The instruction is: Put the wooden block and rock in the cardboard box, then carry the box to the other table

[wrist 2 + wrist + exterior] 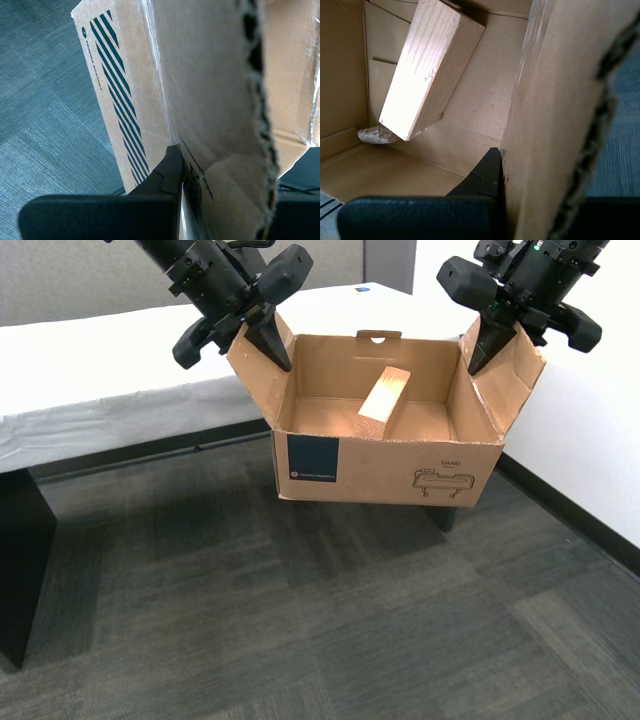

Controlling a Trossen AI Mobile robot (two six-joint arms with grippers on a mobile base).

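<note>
The cardboard box (385,455) hangs in the air above the carpet, held by both side flaps. My first tool (501,167) is clamped on one flap and my second tool (181,165) on the other. The wooden block (427,67) leans inside the box, with the rock (376,134) tucked under its low end. Loading looks finished; the box is not yet set on a table (110,350).
</note>
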